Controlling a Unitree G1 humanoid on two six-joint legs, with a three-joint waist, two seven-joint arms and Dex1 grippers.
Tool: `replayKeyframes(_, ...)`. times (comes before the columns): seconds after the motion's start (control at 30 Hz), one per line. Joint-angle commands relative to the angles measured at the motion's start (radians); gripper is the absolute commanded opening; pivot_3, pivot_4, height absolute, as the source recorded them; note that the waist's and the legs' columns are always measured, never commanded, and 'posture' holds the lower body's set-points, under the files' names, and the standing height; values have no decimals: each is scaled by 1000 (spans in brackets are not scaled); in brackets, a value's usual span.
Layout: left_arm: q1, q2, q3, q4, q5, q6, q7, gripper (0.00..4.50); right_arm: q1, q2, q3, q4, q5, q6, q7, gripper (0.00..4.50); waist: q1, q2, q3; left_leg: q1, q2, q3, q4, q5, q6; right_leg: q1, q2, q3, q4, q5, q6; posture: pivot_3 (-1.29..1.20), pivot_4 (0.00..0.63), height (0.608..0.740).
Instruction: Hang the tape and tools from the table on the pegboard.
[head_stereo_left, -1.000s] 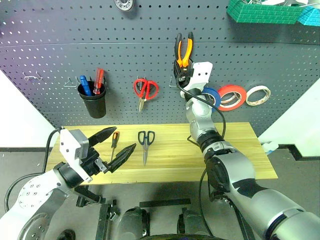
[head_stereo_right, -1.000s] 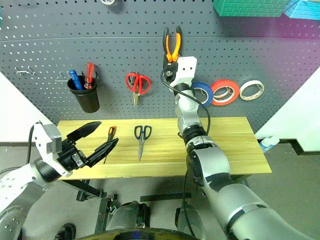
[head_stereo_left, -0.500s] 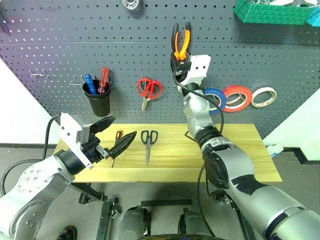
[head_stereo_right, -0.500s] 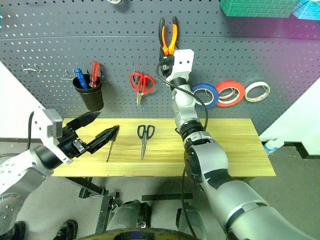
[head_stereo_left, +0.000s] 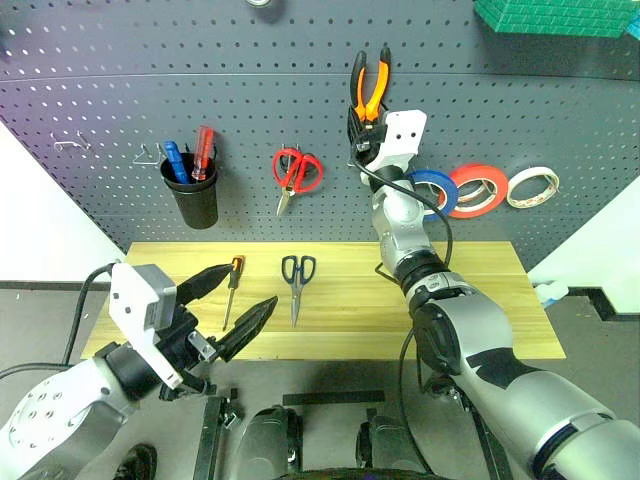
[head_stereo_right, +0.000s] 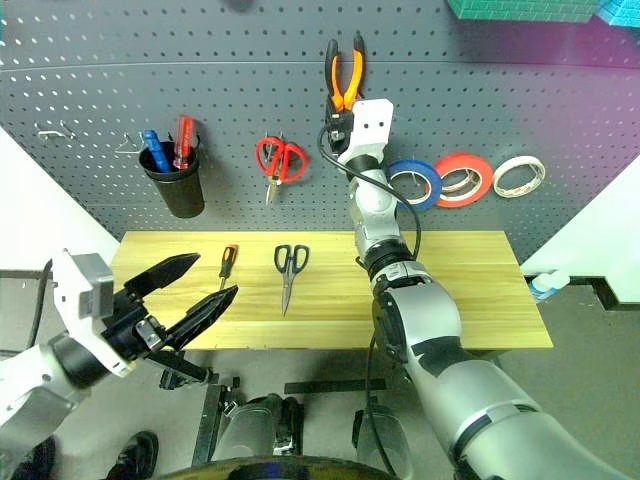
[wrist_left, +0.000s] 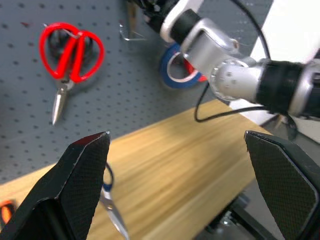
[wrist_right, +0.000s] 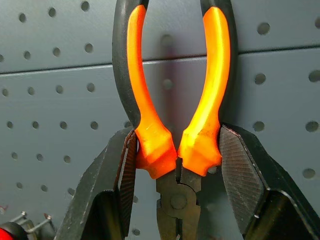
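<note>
Holding the pliers (head_stereo_left: 368, 88) up against the pegboard (head_stereo_left: 120, 90), the right gripper (head_stereo_left: 362, 132) has its two black fingers (wrist_right: 117, 175) pressed on the low ends of the orange-and-black handles. The handles point up and the metal nose points down between the fingers. The right arm reaches up from the desk (head_stereo_left: 470, 300) to the board.

The left gripper (head_stereo_left: 232, 305) is wide open with nothing in it. It is held high, in front of the near left edge of the desk, and its two black fingers (wrist_left: 75, 185) point forward and to the right.

The blue tape (head_stereo_left: 430, 192) is on the pegboard, just right of the right arm. A red tape ring (head_stereo_left: 472, 190) hangs next to it, and a cream-white tape ring (head_stereo_left: 532, 187) hangs right of that one.

Two tools lie flat on the desk. The screwdriver (head_stereo_left: 231, 288) with the orange-and-black handle is on the left part, with its handle toward the board. The scissors (head_stereo_left: 295, 285) with dark handles lie just right of it, with the handles toward the board and the tips toward the near edge. They do not touch each other.

Red scissors (head_stereo_left: 296, 175) hang on the pegboard, tips down. Left of them hangs a black cup (head_stereo_left: 193, 200) with a blue screwdriver (head_stereo_left: 174, 162) and a red screwdriver (head_stereo_left: 202, 152) standing in it.
</note>
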Motion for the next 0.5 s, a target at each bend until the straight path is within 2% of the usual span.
replayKeyframes(0.03,72,-3,44,-25,5,-69,-38,4500,-20,-11,6,-28,-17,-17,-21,2096,0,0,8,0,0,0,0,0,0,0,0,0,0,0,0,249,156,740)
replayKeyframes(0.13,114,-12,76,-24,4,-85,-62,4500,-11,-16,23,-35,-44,-18,-38,2096,-1,0,18,0,0,0,0,-1,1,0,0,0,0,0,-1,249,176,740)
replayKeyframes(0.5,279,-120,45,66,179,-201,-295,4500,79,-8,54,-78,-87,-11,-79,2096,-1,-1,56,-4,2,0,-1,-1,2,-4,0,0,-2,0,-3,246,209,740)
